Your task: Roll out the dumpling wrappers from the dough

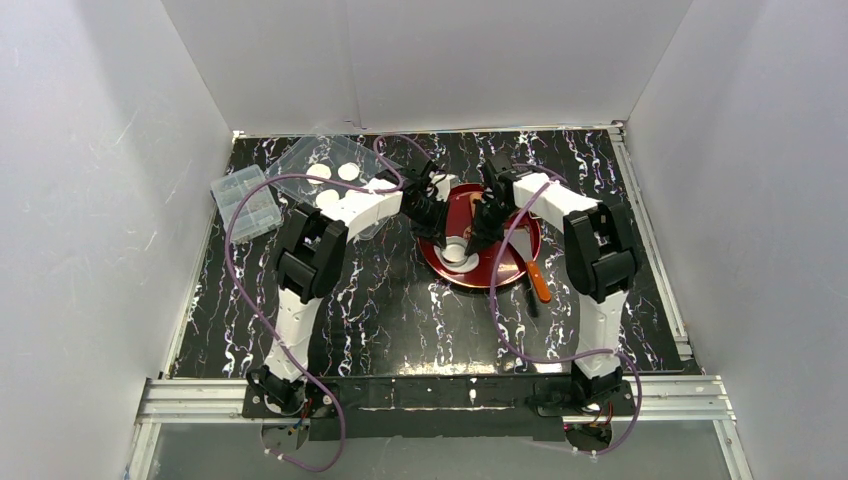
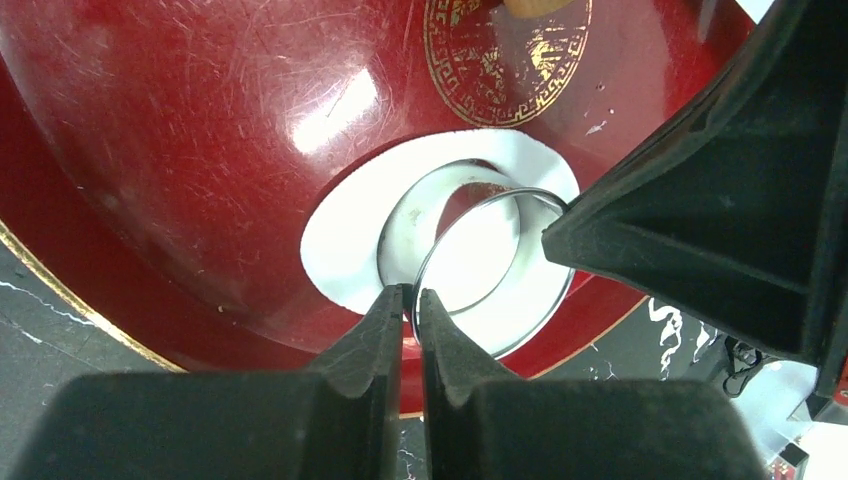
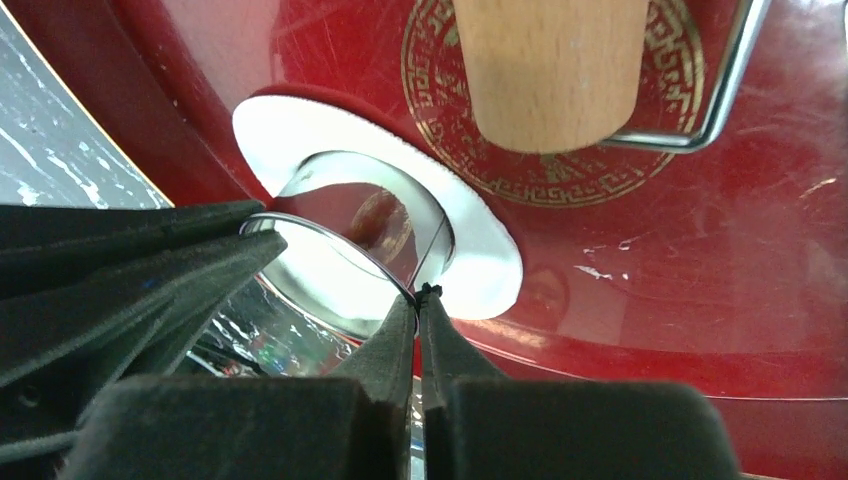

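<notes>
Two grippers, both mine, clamped on thin round metal ring (image 3: 340, 210). Left gripper (image 2: 411, 300) pinches rim at one point, fingers closed tight. Right gripper (image 3: 421, 300) pinches rim at another point, also closed tight. Ring stands on flattened white dough patch (image 2: 340, 245), near-left part of round dark-red plate (image 2: 200, 150). Wooden rolling pin (image 3: 550, 70) lies at plate centre. Round white dumpling wrappers (image 1: 348, 171) lie in clear plastic tray (image 1: 300, 150), beyond plate to left, well apart.

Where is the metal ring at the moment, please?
The metal ring stands on the flattened dough near the red plate's front-left edge, centre of the top view.
</notes>
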Motion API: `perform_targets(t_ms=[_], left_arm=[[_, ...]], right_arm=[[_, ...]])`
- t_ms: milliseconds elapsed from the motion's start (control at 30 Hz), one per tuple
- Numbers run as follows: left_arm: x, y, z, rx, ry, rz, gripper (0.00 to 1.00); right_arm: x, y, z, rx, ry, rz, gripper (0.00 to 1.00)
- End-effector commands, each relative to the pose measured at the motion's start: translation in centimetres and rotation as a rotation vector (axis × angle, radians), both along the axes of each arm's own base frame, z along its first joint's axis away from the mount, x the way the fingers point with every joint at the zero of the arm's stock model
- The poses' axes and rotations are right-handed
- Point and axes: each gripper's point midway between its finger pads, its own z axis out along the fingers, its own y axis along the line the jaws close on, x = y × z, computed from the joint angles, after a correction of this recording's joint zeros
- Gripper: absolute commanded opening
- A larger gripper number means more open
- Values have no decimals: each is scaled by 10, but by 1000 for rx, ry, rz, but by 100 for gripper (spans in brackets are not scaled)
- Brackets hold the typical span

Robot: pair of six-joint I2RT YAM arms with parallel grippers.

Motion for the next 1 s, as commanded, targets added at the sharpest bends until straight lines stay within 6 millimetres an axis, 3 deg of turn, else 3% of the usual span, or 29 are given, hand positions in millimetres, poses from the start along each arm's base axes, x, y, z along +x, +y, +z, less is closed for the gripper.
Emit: perform_targets(t_ms=[0, 100, 167, 233, 333, 500, 600, 667, 733, 867, 967], left_arm=[[-52, 59, -52, 291, 224, -38, 0], [-12, 38, -36, 235, 123, -30, 0], [5, 31, -31, 224, 83, -35, 0], [9, 30, -33, 229, 77, -41, 0], [-4, 40, -38, 256, 106, -54, 0], [-43, 59, -36, 264, 156, -74, 0], [-60, 64, -46, 268, 212, -61, 0], [-58, 63, -52, 268, 218, -48, 0], [-49, 56, -52, 263, 204, -47, 0], [-9, 35, -34, 219, 94, -58, 0], [17, 25, -23, 218, 24, -65, 0]], right_arm=[[-10, -27, -11, -63, -46, -30, 1], [-44, -27, -9, -24, -32, -67, 1], [-61, -23, -10, 6, -21, -89, 1], [-60, -20, -8, 27, -36, -107, 1], [-31, -25, -5, -8, -90, -111, 1], [41, -42, 8, -41, -148, -140, 1], [61, -54, 11, -99, -178, -130, 1], [53, -56, 7, -108, -155, -113, 1], [28, -59, -4, -103, -114, -115, 1], [-22, -57, -9, -60, -80, -155, 1], [-41, -48, -9, -19, -70, -180, 1]])
